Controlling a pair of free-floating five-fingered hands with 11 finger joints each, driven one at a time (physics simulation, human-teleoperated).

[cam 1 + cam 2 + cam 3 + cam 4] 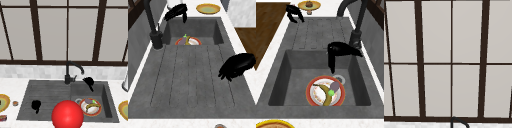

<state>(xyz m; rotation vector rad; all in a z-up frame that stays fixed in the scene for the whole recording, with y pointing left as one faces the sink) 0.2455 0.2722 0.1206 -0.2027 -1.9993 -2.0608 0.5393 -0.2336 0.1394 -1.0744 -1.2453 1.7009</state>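
Note:
My left hand point(36, 105) hovers over the ribbed drainboard point(45, 92), fingers hanging loosely and holding nothing; the left side view has it near the front rim point(238, 65), and it sits far back in the right side view point(293, 11). The right hand point(88, 81) floats above the back of the basin beside the black faucet point(67, 75), thumb pointing down and empty point(339, 50) point(176, 11). Below it on the basin floor lies a red-rimmed plate point(311, 86) with a banana point(324, 93) and a purple vegetable point(334, 86).
A big red ball point(67, 115) shows close to the front camera. Yellow plates stand on the counter at left point(2, 102) and right point(123, 108); the left one carries a small cake point(309, 4). A small round item point(15, 103) lies by the left plate, and a white object point(125, 82) stands far right.

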